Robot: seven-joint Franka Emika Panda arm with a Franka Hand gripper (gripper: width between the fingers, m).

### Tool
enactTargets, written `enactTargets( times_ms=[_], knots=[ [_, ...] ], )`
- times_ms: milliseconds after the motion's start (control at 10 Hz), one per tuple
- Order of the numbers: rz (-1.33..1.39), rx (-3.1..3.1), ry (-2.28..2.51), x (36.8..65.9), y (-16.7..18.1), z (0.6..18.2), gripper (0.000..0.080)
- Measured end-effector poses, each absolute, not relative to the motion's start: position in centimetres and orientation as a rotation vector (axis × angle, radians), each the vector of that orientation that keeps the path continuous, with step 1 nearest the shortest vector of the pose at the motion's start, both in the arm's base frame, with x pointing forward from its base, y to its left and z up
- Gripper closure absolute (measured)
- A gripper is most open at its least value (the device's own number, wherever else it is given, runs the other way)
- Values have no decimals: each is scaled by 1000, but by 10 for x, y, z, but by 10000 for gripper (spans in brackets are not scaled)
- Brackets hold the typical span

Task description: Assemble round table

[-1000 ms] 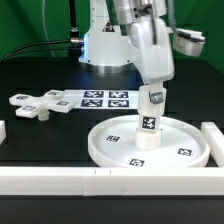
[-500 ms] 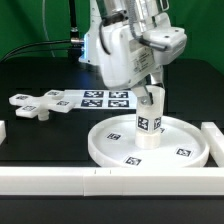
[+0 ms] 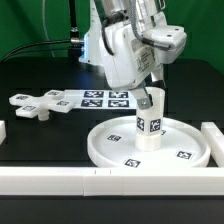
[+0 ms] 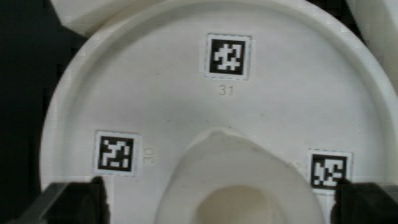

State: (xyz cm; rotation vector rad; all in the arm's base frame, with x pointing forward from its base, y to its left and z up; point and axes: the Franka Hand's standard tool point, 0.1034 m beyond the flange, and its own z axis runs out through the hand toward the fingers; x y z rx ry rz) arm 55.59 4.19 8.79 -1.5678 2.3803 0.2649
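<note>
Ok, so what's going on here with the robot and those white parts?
The robot arm is putting a small round table together. Its claw is at the top of the short post, which stands upright in the middle of the big disc. Whether the claw is clamped on the post is hard to tell. The cross-shaped piece lies untouched on the black surface, toward the exterior view's left.

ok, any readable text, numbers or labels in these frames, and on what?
No words or brands can be read.
Disc: two small numbers, 31 below a tag and 30 beside another.
Disc, post, cross piece, marker board: black-and-white square tags, patterns without letters.
</note>
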Motion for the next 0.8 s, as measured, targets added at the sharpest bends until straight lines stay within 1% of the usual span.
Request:
enactTargets(
  times_ms=[100, 400, 800],
  knots=[
    [244, -1690, 2288, 555, 42, 87, 155],
    [198, -1924, 2078, 555, 42, 86, 150],
    [190, -2442, 1546, 561, 45, 91, 150]
  ],
)
